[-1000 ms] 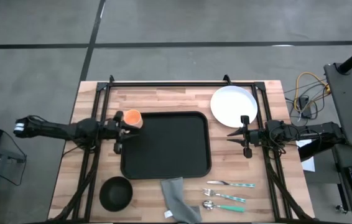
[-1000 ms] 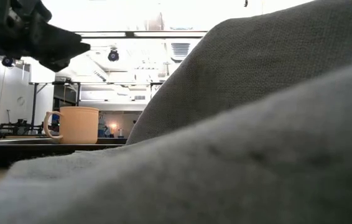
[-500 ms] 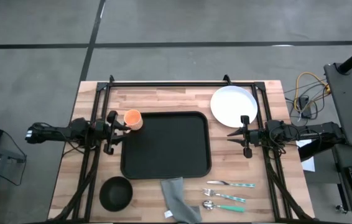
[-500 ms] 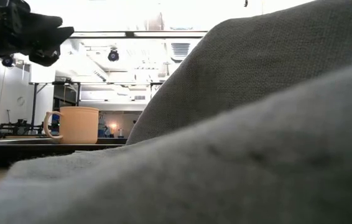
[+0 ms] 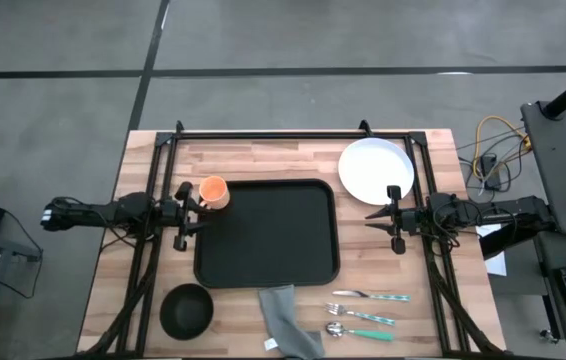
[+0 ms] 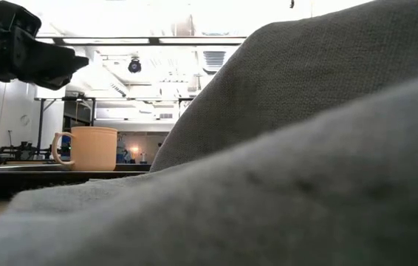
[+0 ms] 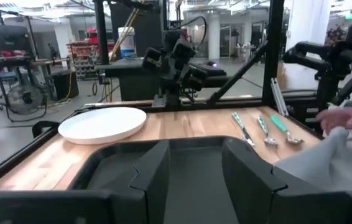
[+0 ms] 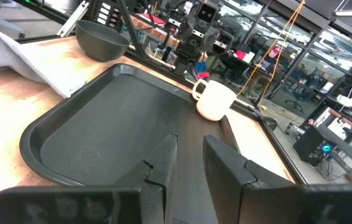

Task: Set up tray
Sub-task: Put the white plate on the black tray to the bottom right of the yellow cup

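Note:
The black tray [image 5: 266, 232] lies flat in the table's middle, also in the left wrist view [image 7: 191, 155] and the right wrist view [image 8: 101, 134]. An orange cup [image 5: 213, 191] stands upright at its far-left corner, seen too in the low view [image 6: 91, 148] and right wrist view [image 8: 213, 99]. My left gripper [image 5: 194, 213] hovers open just left of the tray, near the cup [image 7: 194, 171]. My right gripper [image 5: 372, 216] waits open at the tray's right side [image 8: 189, 158].
A white plate [image 5: 376, 169] lies at the far right. A black bowl [image 5: 185, 310] sits near the near-left corner. A grey napkin [image 5: 288, 320] lies at the near edge and fills most of the low view [image 6: 305, 148]. Cutlery [image 5: 368, 310] lies right of the napkin.
My left gripper has drawn back from beside the cup toward the table's left edge, then eased slightly back toward the tray. The cup stands where it was. The right arm has kept still.

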Motion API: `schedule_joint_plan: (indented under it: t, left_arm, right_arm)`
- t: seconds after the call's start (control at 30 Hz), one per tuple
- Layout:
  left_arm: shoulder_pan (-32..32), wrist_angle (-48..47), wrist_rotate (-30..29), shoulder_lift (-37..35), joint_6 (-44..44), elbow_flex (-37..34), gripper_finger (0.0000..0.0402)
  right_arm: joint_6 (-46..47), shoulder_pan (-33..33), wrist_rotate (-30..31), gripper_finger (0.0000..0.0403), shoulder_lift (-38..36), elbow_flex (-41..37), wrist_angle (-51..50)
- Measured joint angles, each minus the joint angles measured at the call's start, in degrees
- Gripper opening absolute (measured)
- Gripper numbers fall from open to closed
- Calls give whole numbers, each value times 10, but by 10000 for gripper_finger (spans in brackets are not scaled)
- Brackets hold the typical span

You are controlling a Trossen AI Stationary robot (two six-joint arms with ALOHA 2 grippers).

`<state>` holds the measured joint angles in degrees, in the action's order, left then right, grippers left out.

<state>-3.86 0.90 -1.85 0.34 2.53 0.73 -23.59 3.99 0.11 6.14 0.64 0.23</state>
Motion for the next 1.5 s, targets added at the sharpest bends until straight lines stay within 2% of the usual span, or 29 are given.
schedule_joint_plan:
  t: [0.77,1.0,1.2,1.33,1.5]
  left_arm:
    - [0,0,0,52,-2,0,128]
    - [0,0,0,81,-3,0,128]
    - [0,0,0,105,-3,0,128]
    - [0,0,0,122,-3,0,128]
    - [0,0,0,142,-3,0,128]
  right_arm:
    - [29,0,-3,68,0,0,25]
    - [202,0,-6,68,1,0,135]
    - [147,0,15,68,2,0,186]
    - [153,0,71,71,12,44,66]
    - [222,0,163,99,66,124,-125]
